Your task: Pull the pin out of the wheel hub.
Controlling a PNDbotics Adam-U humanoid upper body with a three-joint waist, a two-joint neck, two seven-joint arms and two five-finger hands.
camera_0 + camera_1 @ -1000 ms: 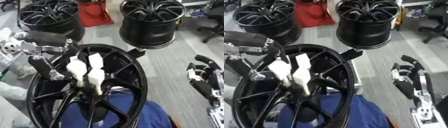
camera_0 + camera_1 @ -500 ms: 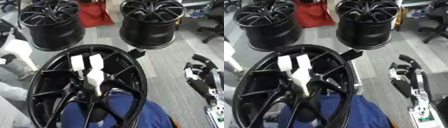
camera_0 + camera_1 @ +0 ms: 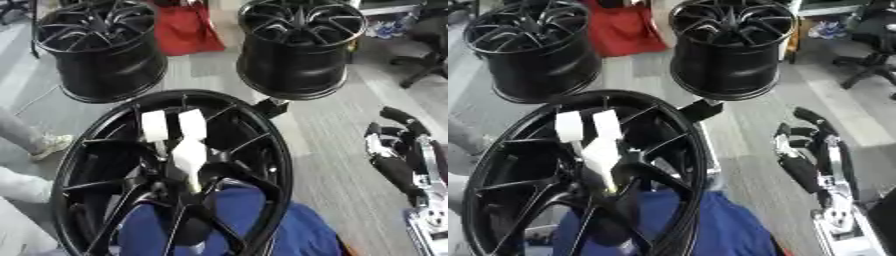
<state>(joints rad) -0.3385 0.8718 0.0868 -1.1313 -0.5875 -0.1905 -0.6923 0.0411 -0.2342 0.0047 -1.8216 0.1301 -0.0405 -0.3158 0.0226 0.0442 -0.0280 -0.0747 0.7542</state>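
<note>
Three white pins sit seated around the centre of the upright black wheel point(image 3: 262, 150), handle ends (block-shaped) facing out for grasping, untouched; right hand point(image 3: 802, 167) idles well apart at right, fingers point(image 3: 395, 116) relaxed and empty; left hand out of view.

Three black wheel rims are seen: one large rim point(image 3: 166, 170) in the foreground and two point(image 3: 101, 50) point(image 3: 302, 45) raised above the floor behind it. Three white block-headed pins are counted at the near hub. One red bag point(image 3: 188, 27), one blue cloth point(image 3: 227, 225) and one robot hand point(image 3: 811, 155) are shown.
</note>
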